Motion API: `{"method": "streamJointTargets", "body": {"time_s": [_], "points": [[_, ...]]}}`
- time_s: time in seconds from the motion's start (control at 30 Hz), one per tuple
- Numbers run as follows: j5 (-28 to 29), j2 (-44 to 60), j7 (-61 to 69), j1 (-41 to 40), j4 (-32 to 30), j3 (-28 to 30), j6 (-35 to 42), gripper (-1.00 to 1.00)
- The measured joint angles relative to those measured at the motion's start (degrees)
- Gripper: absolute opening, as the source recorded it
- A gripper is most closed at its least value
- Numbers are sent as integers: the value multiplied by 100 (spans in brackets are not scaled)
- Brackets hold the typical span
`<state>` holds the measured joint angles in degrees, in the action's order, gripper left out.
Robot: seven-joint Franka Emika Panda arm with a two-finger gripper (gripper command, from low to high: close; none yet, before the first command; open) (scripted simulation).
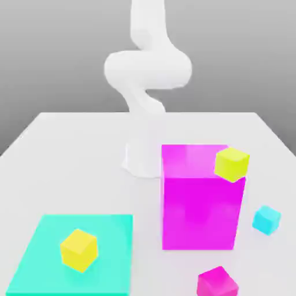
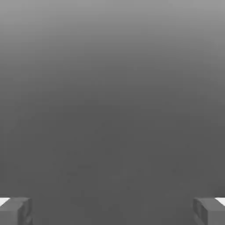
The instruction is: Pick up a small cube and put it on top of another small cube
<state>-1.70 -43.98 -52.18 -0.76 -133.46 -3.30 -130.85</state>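
The exterior view is brightly and flatly lit, the smooth white robot arm (image 1: 148, 69) almost merging with the pale tabletop (image 1: 87, 173) and no clear cast shadows, while the hand view is a dim grey gradient, lighter toward one edge.

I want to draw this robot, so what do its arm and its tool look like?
The arm is plain white, with thick, smooth, rounded parts that bend like fat tubes. I can see no cables or markings on it. The tool has two dark grey, blocky fingers.
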Motion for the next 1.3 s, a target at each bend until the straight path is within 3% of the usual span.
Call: {"method": "streamJointTargets", "body": {"time_s": [0.67, 0.83, 0.87, 1.07, 1.3], "points": [[-1196, 1587, -5225, -273, -1352, -2305, 701, 0], [-1250, 2225, -5727, -349, -1800, -2672, -74, 0], [-1241, 2362, -5755, -364, -1892, -2726, -293, -100], [-1253, 2430, -5758, -374, -1938, -2756, -417, -100], [-1210, 1929, -5435, -519, -1507, -2320, 510, -100]]}}
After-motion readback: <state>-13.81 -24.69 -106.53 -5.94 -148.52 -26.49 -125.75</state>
